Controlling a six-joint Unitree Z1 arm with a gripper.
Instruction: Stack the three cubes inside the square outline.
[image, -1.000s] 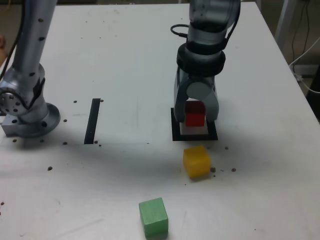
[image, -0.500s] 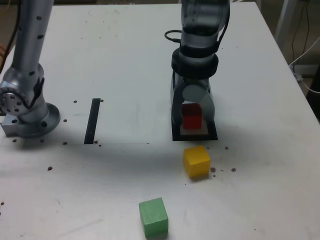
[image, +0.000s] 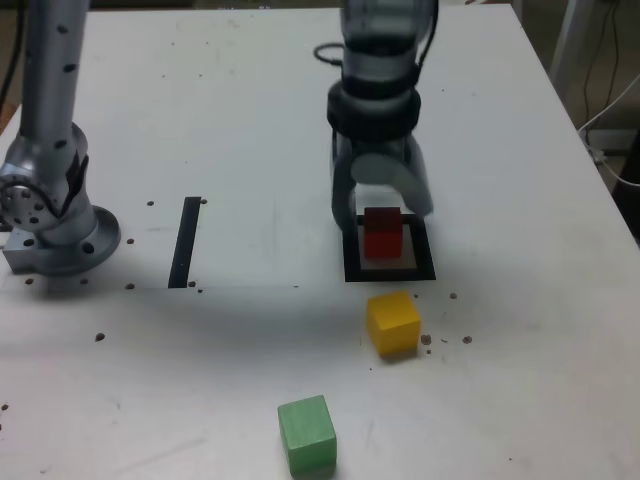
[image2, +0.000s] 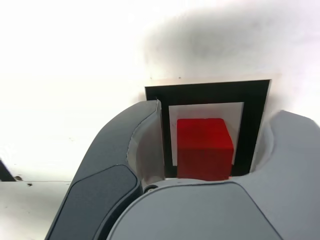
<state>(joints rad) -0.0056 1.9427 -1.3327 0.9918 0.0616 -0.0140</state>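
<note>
The red cube (image: 382, 232) (image2: 205, 148) – solid, glossy, sharp-edged – sat on the pale centre of the square outline (image: 389, 270) (image2: 210, 92). The gripper (image: 381, 196) hung above it, jaws apart, clear of its sides. The yellow cube (image: 392, 322) lay just outside the outline's near edge – the green cube (image: 306, 433) lay well beyond that.

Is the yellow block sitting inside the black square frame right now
No, the yellow block sits on the bare table just outside the black square frame; only the red block is inside it.
</note>
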